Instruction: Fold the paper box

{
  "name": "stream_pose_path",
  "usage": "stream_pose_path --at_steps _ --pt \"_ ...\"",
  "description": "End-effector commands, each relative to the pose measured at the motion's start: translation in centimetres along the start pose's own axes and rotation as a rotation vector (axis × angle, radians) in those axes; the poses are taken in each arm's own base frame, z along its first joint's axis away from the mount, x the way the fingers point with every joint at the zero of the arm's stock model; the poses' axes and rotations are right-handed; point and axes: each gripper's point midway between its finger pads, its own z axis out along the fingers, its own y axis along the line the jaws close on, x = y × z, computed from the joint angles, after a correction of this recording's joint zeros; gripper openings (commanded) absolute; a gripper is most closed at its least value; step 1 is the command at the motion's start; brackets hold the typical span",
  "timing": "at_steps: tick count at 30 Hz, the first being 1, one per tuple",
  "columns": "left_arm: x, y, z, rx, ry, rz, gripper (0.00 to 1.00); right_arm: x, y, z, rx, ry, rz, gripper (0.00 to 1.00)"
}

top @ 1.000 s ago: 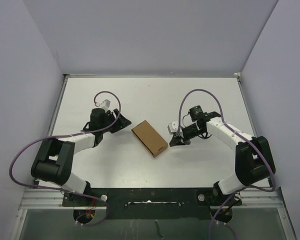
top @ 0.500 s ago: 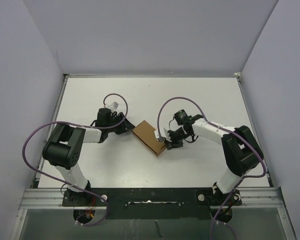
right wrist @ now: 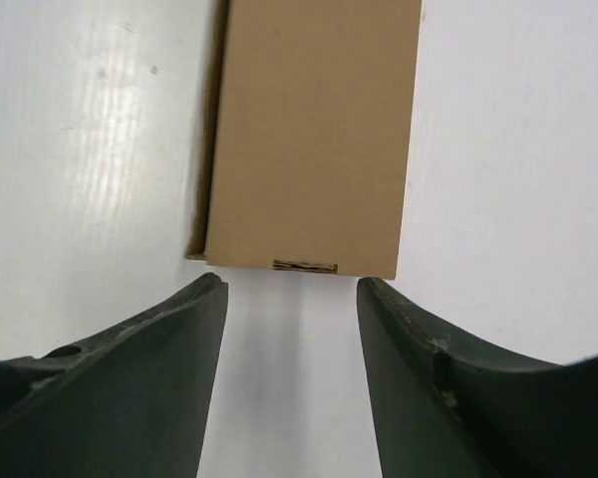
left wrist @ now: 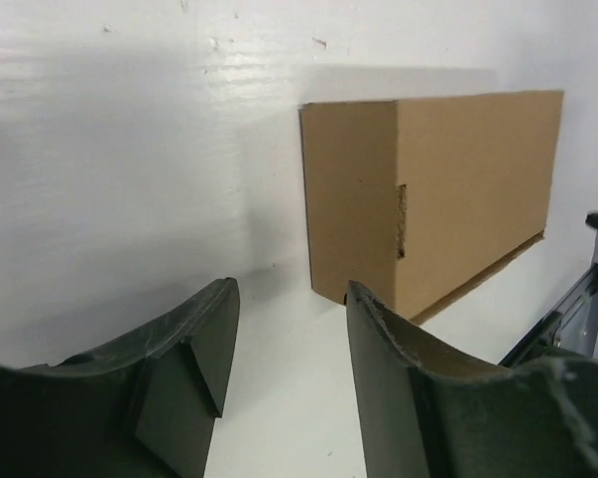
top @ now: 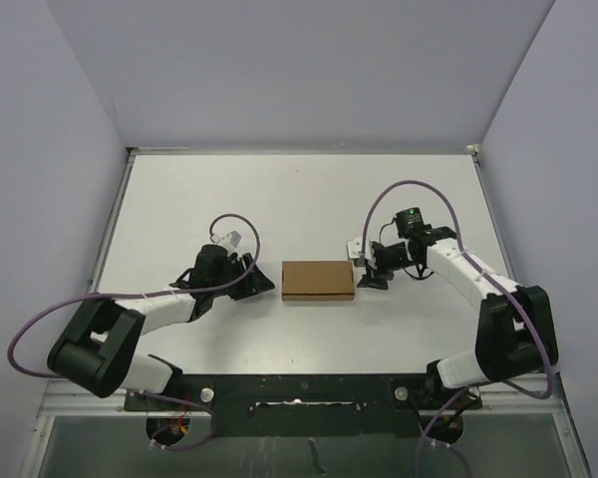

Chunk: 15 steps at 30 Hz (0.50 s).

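the box lies closed at mid table, between the left gripper and right gripper, both parted and holding nothing. to finish cleanly, i'd press both ends squarely at once so it squares up and doesn't skid.

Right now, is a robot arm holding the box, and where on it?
Nothing is held. The paper box lies free on the table; both sets of jaws stand open, one beyond each end.

One paper box, two claws, one table
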Motion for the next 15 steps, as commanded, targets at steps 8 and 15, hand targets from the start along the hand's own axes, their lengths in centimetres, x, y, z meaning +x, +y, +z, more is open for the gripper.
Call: stream_pose_path --at_steps 8,15 --pt "-3.6 -4.9 -3.1 0.169 -0.213 -0.015 0.71 -2.7 2.9 -0.2 -0.031 -0.162 -0.269 0.69" --pt "-3.2 -6.9 0.0 0.204 -0.153 0.024 0.71 -1.8 2.7 0.9 -0.008 -0.115 -0.289 0.64"
